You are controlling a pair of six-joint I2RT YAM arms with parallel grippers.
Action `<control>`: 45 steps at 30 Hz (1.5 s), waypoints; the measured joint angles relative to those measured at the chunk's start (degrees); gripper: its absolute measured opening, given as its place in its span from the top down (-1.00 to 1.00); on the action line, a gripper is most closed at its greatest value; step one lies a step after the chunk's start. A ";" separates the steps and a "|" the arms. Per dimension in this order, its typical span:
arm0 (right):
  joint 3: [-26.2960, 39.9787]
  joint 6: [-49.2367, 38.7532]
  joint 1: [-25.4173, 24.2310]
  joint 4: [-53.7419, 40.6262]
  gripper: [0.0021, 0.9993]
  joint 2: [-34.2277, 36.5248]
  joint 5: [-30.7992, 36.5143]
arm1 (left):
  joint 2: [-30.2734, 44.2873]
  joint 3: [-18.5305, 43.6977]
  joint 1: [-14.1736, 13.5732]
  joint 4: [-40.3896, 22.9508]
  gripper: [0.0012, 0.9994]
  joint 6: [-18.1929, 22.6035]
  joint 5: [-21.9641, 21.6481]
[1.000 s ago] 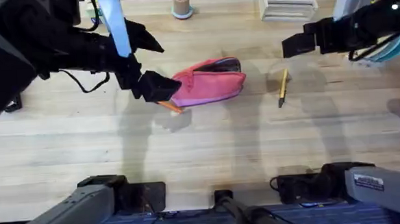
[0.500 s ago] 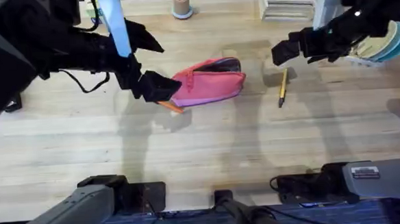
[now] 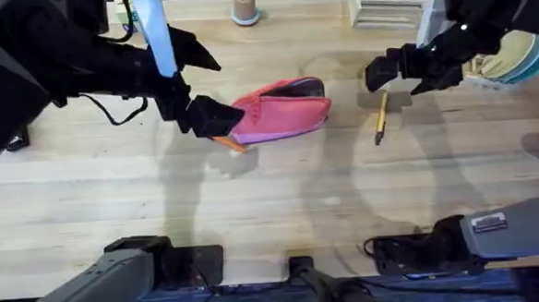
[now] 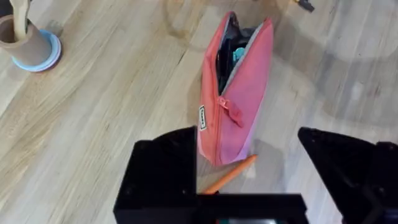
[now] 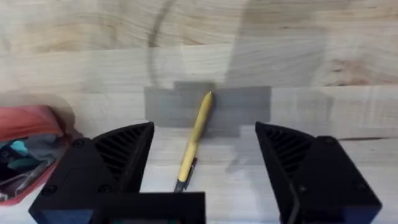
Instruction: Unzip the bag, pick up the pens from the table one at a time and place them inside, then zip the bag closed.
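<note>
Pale butcher-block table (image 3: pixel 282 206) carries everything. Our right gripper (image 5: pixel 202 168) hovers spread over the yellow dark-tipped pen (image 5: pixel 193 141); our left gripper (image 4: pixel 249 180), also spread, hovers high by the left end of the half-unzipped pink fabric pouch (image 4: pixel 239 93), an orange pen (image 4: pixel 229 175) beside it. Both pens remain outside.

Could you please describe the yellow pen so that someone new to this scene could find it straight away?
Start from the pink pouch in the middle of the wooden table; to its right, apart from it, lies the yellow pen, beneath the right gripper with its jaws open. Unlike the orange pen tucked against the pouch's left end, it lies alone on bare wood.
</note>
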 joint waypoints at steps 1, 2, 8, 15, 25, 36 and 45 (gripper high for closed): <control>0.00 0.02 0.00 0.11 -1.00 0.51 0.00 | 0.00 0.00 0.00 0.00 -0.99 0.00 0.00; 0.00 0.02 0.00 0.14 -1.00 1.16 0.00 | 0.00 0.00 0.00 0.00 -0.99 0.00 0.00; -0.04 0.22 0.00 0.56 -1.00 5.14 0.02 | 0.00 0.00 0.00 0.00 -0.99 0.00 0.00; -0.04 0.24 0.00 0.93 -1.00 5.36 0.17 | 0.00 0.00 0.00 0.00 -0.99 0.00 0.00; -0.42 0.02 0.88 1.15 -0.99 5.36 1.03 | 0.00 0.00 0.00 0.00 -0.99 0.00 0.02; -0.98 -1.10 4.64 1.51 -0.66 5.38 5.55 | 0.00 0.00 0.00 -0.02 -0.99 0.00 0.00; -1.01 -0.40 4.66 1.61 0.06 5.38 5.80 | 0.00 0.00 0.00 -0.28 -0.99 0.00 0.00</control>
